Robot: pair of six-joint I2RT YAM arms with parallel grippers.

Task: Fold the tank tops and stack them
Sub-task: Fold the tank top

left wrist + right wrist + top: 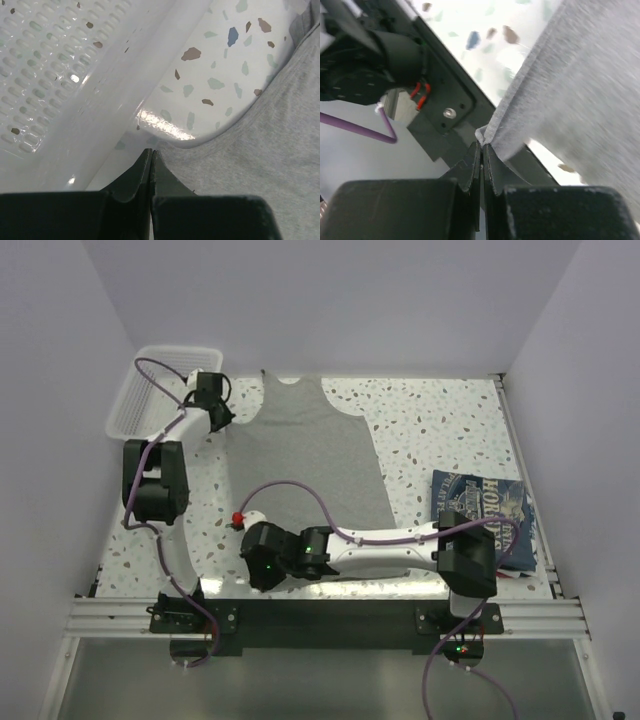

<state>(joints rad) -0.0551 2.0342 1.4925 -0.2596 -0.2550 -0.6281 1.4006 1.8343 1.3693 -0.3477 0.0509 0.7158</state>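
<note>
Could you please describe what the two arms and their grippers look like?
Both arms pair white tube-like links with bulky black joint housings; the left arm and the right arm each carry a purple cable looping along them. Small green lights glow on the right arm. The left gripper and right gripper have matte black, wedge-shaped fingers tapering to thin tips.

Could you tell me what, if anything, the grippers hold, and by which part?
The plain light grey cloth tank top: right gripper pinches a near hem corner, left gripper seems to pinch its edge by the armhole.
</note>
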